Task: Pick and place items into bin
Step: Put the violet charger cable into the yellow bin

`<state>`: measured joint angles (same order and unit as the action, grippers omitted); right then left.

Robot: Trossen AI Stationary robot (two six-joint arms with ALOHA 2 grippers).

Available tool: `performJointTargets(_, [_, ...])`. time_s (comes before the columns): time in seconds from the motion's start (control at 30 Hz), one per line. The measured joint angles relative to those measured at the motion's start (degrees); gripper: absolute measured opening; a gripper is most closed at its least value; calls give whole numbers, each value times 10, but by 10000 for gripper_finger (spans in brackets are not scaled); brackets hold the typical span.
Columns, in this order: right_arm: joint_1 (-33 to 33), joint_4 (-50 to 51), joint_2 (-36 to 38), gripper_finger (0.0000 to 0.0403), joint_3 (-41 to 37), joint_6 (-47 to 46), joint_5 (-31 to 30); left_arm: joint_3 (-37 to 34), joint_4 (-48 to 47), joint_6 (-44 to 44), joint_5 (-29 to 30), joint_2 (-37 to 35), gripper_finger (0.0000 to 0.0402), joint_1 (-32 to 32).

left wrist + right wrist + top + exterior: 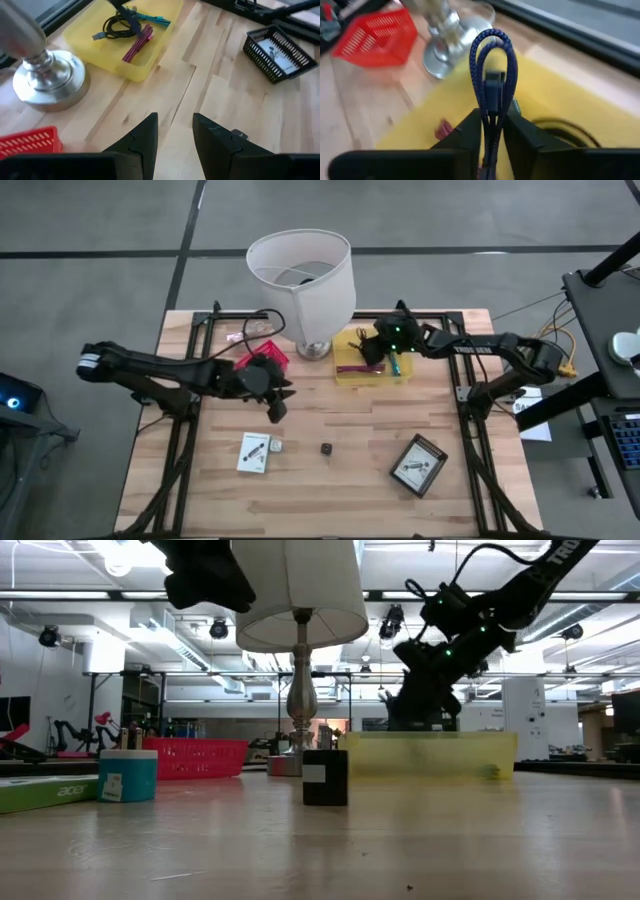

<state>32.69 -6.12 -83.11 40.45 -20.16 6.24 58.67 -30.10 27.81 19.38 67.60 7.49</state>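
High view shows a wooden table point(330, 425) with a lamp point(303, 275) at its far edge. Just beside the lamp, toward the table's right side, sits a shallow yellow bin point(372, 361).

The right gripper point(491, 131) hangs over that bin with a looped blue cable point(493, 75) pinched between its fingers, the loop standing up past the fingertips. The jaws look narrow around the cord; holding it directly above the tray means it should fall inside when freed.

Left wrist view shows what the bin already holds: a coiled black cable point(116, 27), a teal pen point(152, 19) and purple sticks point(139, 42).

The left gripper point(174, 131) waits above the table's middle, beside a red basket point(263, 362), its fingers a small way apart and holding nothing. It is likely placed for the items near the front edge: a white packet point(255, 452), a tiny black cube point(326, 449) and a black mesh tray point(419, 464) toward the front right corner.
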Motion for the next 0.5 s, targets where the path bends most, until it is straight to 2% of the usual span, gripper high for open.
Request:
performJointTargets(0.27, [0, 96, 1, 154, 72, 10, 2, -40, -3, 65, -1, -40, 105, 0])
performJointTargets(0.5, [0, 253, 2, 192, 134, 15, 2, -81, -4, 127, -11, -73, 105, 0])
